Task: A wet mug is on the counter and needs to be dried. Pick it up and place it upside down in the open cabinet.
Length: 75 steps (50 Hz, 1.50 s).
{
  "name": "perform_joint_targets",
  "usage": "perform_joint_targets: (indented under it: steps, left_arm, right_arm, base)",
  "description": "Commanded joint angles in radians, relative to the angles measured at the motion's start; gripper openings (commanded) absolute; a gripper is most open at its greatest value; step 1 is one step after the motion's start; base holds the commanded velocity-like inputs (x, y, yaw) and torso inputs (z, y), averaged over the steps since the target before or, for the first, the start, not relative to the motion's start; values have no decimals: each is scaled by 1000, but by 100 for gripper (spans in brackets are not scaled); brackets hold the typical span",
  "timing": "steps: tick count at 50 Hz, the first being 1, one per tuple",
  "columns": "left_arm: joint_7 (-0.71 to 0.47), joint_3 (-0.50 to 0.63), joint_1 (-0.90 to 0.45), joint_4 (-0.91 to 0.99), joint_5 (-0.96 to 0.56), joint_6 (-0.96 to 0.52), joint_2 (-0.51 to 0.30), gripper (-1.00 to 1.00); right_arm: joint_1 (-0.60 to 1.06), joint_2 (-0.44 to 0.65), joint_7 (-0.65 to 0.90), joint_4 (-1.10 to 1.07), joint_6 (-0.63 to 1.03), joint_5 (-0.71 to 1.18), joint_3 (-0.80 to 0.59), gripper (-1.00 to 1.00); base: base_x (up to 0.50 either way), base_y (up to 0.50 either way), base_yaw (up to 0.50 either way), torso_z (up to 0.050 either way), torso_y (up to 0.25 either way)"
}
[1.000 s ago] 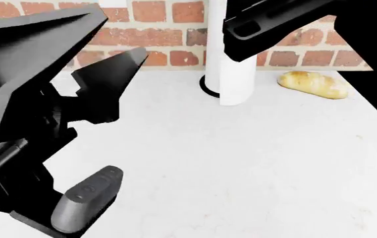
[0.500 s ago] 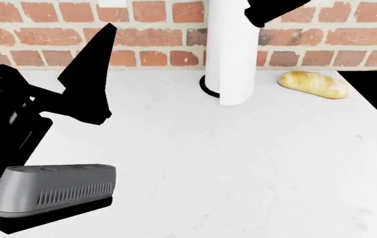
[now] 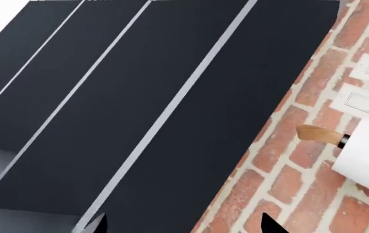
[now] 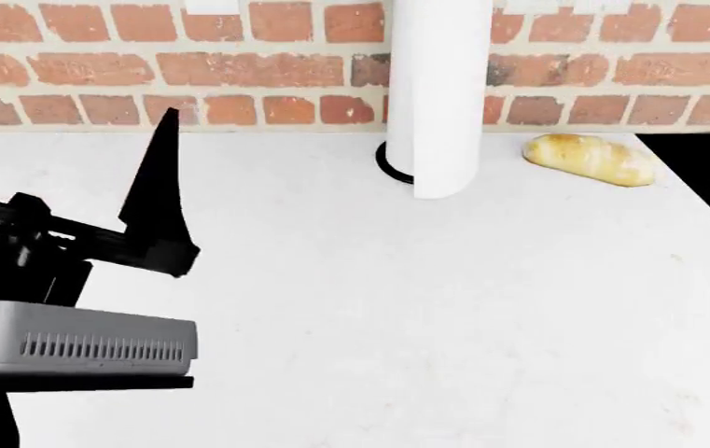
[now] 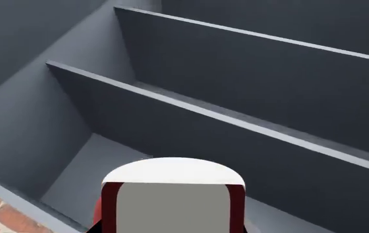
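The left gripper was seen at the left edge of the head view with its two black pointed fingers spread wide apart and nothing between them. Its grey ribbed wrist housing lay at the lower left of that view, above the white, faintly speckled stone-like bench. In the left wrist view a dark panelled cabinet face with pale grey edges filled most of the frame.

The right gripper's black fingertips were visible on either side of the mug, holding it. At the bottom centre of the right wrist view the small dark-red cylindrical mug with a white rim was shown close to the camera, in front of the dark grey cabinet shelves.

A tall white paper-towel roll stood at the upper centre of the head view before the red brick wall, with a golden bread loaf to its right on the bench.
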Motion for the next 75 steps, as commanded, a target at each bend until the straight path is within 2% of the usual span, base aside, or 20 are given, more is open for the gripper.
perform_joint_targets:
  steps: [1, 14, 22, 47, 54, 57, 63, 75]
  left_arm:
    - [-84, -69, 122, -2, -192, -29, 30, 100]
    - [-127, -133, 200, 39, -345, -26, 59, 100]
    - [-148, -172, 225, 56, -400, -22, 60, 100]
    - [-145, -173, 230, 39, -405, 1, 76, 100]
    - [-145, -171, 236, 36, -402, 7, 78, 100]
    - [-146, -170, 241, 31, -399, 13, 80, 100]
    - [-148, -169, 251, 23, -394, 25, 82, 100]
    - [-147, -163, 258, 11, -382, 34, 89, 100]
  right_arm:
    - [54, -18, -120, 65, -51, -188, -60, -100]
    - [170, -75, -312, 346, -248, -472, -193, -100]
    - [241, -129, -387, 524, -355, -571, -230, -100]
    - [397, -338, -506, 1188, -652, -713, -209, -100]
    - [472, -408, -557, 1457, -780, -770, -211, -100]
    - [488, -453, -597, 1556, -812, -855, -141, -100]
    - [488, -551, -701, 1658, -809, -1171, 156, -100]
    - [489, -553, -624, 1749, -673, -1089, 141, -100]
  base:
    - [0, 0, 0, 0, 0]
    - [0, 0, 0, 0, 0]
    - [0, 0, 0, 0, 0]
    - [0, 0, 0, 0, 0]
    - [0, 0, 0, 0, 0]
    - [0, 0, 0, 0, 0]
    - [0, 0, 0, 0, 2]
    - [0, 0, 0, 0, 0]
